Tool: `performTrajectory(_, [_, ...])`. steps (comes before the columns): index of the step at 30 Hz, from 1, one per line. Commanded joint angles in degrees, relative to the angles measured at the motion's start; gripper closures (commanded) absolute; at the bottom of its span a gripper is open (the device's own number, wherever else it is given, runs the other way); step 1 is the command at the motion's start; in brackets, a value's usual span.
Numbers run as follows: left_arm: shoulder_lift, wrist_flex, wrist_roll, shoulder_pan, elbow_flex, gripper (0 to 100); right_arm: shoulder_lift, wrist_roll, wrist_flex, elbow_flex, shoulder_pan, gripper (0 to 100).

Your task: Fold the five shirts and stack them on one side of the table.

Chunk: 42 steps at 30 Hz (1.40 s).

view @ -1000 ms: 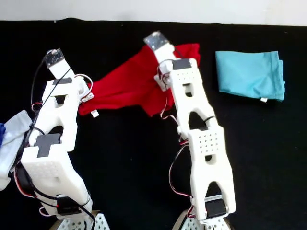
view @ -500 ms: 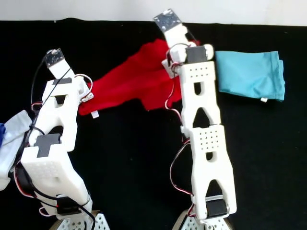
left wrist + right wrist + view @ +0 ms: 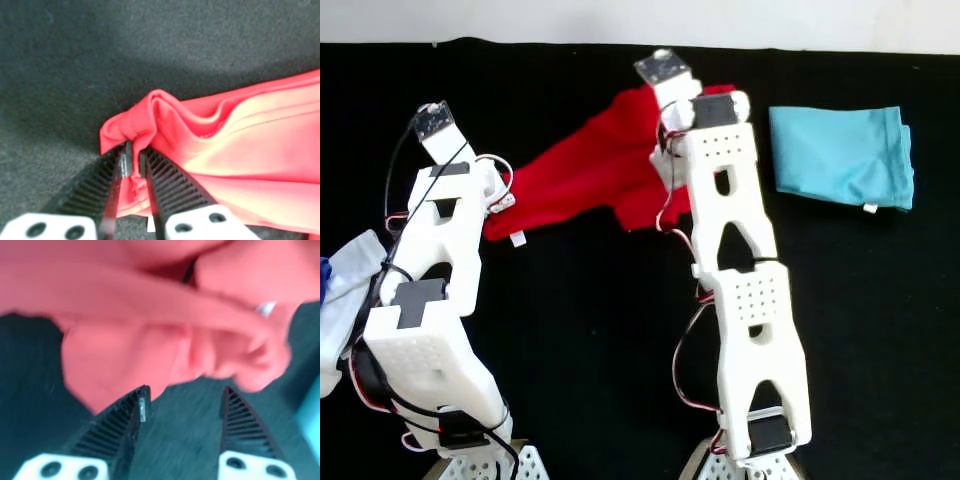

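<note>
A red shirt [image 3: 585,175] lies stretched across the back of the black table [image 3: 590,330]. My left gripper [image 3: 134,157] is shut on the shirt's bunched corner [image 3: 132,132] at its left end, where the left arm [image 3: 450,190] holds it. My right gripper [image 3: 184,395] hovers open just above the table at the red shirt's [image 3: 150,315] other end, with nothing between its fingers. In the high view the right arm [image 3: 715,150] covers that end of the cloth. A folded light-blue shirt [image 3: 842,155] lies at the back right.
A heap of white and blue cloth [image 3: 342,290] sits at the table's left edge beside the left arm. The table's front half between and right of the two arms is bare black cloth. A white wall edge [image 3: 640,20] runs along the back.
The right arm swung toward the back right with the red shirt's end, then eased slightly left. Its gripper now stands open off the cloth. The left arm stayed put.
</note>
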Motion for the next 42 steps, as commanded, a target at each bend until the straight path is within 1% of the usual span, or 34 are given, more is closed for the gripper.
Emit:
performTrajectory(1, [0.1, -0.4, -0.1, 0.3, -0.6, 99, -9.2, -0.4, 0.4, 14.2, -1.1, 77.1])
performTrajectory(7, [0.1, -0.4, -0.1, 0.3, -0.6, 99, -14.8, -0.7, 0.7, 23.1, -1.2, 77.1])
performTrajectory(12, [0.1, -0.4, -0.1, 0.3, -0.6, 99, -18.1, -0.7, -0.3, 30.5, -4.2, 75.9])
performTrajectory(15, [0.1, -0.4, -0.1, 0.3, -0.6, 99, -16.5, -0.8, -5.6, 33.6, -6.0, 73.1])
performTrajectory(19, [0.1, -0.4, -0.1, 0.3, -0.6, 99, -12.4, -0.8, -12.8, 34.9, -8.0, 73.1])
performTrajectory(23, [0.1, -0.4, -0.1, 0.3, -0.6, 99, -9.3, -0.8, -20.4, 34.9, -7.6, 73.1])
performTrajectory(26, [0.1, -0.4, -0.1, 0.3, -0.6, 99, -7.4, -0.7, -23.6, 34.9, -6.5, 73.2])
performTrajectory(28, [0.1, -0.4, -0.1, 0.3, -0.6, 99, -6.5, -0.6, -24.2, 34.9, -5.6, 75.5])
performTrajectory(30, [0.1, -0.4, -0.1, 0.3, -0.6, 99, -6.5, -0.5, -24.8, 34.9, -4.6, 82.5])
performTrajectory(33, [0.1, -0.4, -0.1, 0.3, -0.6, 99, -6.5, -0.5, -24.8, 33.4, -2.6, 97.9])
performTrajectory(34, [0.1, -0.4, -0.1, 0.3, -0.6, 99, -6.5, -0.5, -24.7, 32.4, -1.8, 99.8])
performTrajectory(35, [0.1, -0.4, -0.1, 0.3, -0.6, 99, -6.5, -0.5, -24.1, 31.3, -0.9, 98.1])
performTrajectory(38, [0.1, -0.4, -0.1, 0.3, -0.6, 99, -6.5, -0.5, -20.0, 25.6, 1.1, 99.4])
performTrajectory(40, [0.1, -0.4, -0.1, 0.3, -0.6, 99, -6.5, -0.4, -15.3, 20.4, 2.1, 99.3])
performTrajectory(42, [0.1, -0.4, -0.1, 0.3, -0.6, 99, -6.5, 2.4, -9.5, 14.6, 2.7, 99.3])
